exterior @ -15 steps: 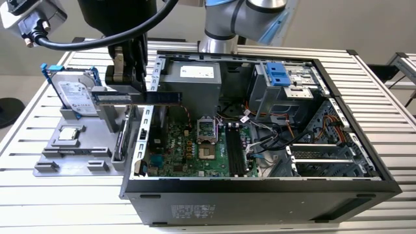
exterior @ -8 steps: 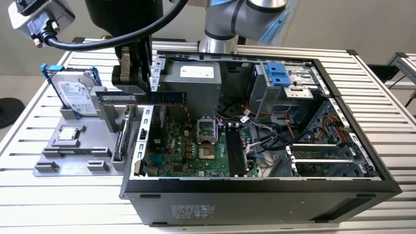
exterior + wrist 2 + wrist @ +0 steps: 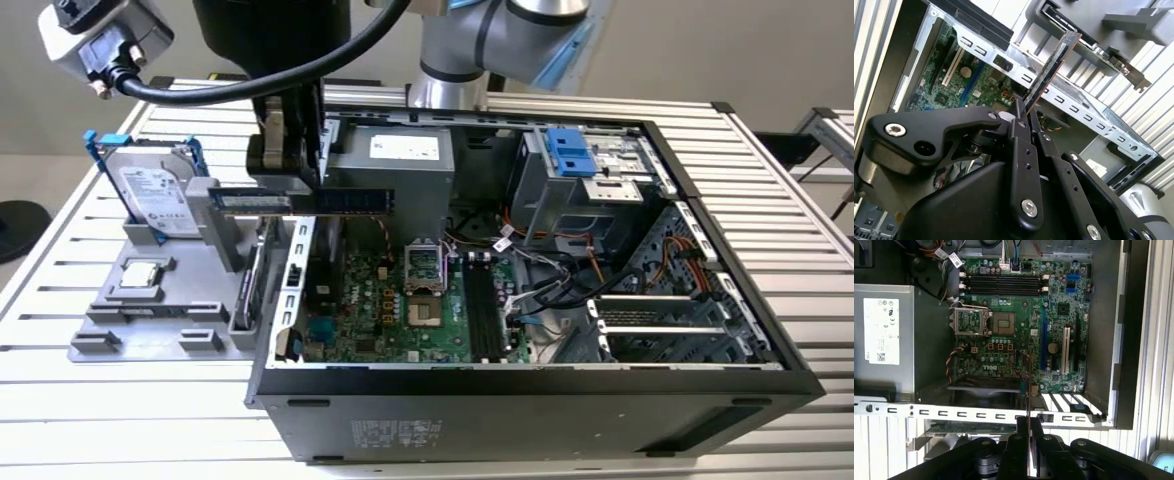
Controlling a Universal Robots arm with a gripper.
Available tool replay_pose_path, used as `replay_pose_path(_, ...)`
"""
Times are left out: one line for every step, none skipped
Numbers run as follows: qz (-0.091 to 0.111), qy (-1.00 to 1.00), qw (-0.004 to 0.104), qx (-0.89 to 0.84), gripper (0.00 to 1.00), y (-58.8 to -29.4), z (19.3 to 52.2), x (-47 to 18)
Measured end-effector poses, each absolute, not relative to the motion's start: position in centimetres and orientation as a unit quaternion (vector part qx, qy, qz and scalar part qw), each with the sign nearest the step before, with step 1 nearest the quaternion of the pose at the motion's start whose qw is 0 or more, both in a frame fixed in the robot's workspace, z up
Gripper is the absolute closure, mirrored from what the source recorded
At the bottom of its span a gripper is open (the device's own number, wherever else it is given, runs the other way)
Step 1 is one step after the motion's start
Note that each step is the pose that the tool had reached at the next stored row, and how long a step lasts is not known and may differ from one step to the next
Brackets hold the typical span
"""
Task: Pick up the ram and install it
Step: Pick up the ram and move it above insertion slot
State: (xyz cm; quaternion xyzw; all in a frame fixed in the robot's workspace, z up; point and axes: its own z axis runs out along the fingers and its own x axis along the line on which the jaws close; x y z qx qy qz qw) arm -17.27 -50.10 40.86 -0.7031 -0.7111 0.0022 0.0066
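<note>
The pincer (image 3: 304,195) is clenched on the ram (image 3: 358,200), which is held level above the open computer case's (image 3: 534,405) edge beside the grey parts fixture (image 3: 160,320). Its long axis runs across the exterior view. Both wrist views show the stick edge-on, and the first wrist view shows the motherboard's black memory slots (image 3: 1004,285).

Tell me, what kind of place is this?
Probably a robot assembly test bench: an open computer case on an aluminium-profile table, a grey tray of parts beside it, the gripper holding the ram.
</note>
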Motion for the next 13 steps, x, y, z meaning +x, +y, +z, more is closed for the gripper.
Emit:
replay_pose_path(0.002, -0.711, 0.007, -0.703, 1.00, -50.1, 40.9, -17.2)
replay_pose_path(0.002, -0.711, 0.007, -0.703, 1.00, -50.1, 40.9, -17.1)
replay_pose_path(0.002, -0.711, 0.007, -0.703, 1.00, -50.1, 40.9, -16.9)
replay_pose_path(0.002, -0.711, 0.007, -0.703, 1.00, -50.1, 40.9, -16.8)
replay_pose_path(0.002, -0.711, 0.007, -0.703, 1.00, -50.1, 40.9, -16.7)
replay_pose_path(0.002, -0.711, 0.007, -0.703, 1.00, -50.1, 40.9, -16.6)
replay_pose_path(0.002, -0.711, 0.007, -0.703, 1.00, -50.1, 40.9, -16.5)
replay_pose_path(0.002, -0.711, 0.007, -0.703, 1.00, -50.1, 40.9, -16.4)
replay_pose_path(0.002, -0.711, 0.007, -0.703, 1.00, -50.1, 40.9, -16.3)
replay_pose_path(0.002, -0.711, 0.007, -0.703, 1.00, -50.1, 40.9, -16.0)
replay_pose_path(0.002, -0.711, 0.007, -0.703, 1.00, -50.1, 40.9, -15.9)
replay_pose_path(0.002, -0.711, 0.007, -0.703, 1.00, -50.1, 40.9, -15.8)
replay_pose_path(0.002, -0.711, 0.007, -0.703, 1.00, -50.1, 40.9, -15.7)
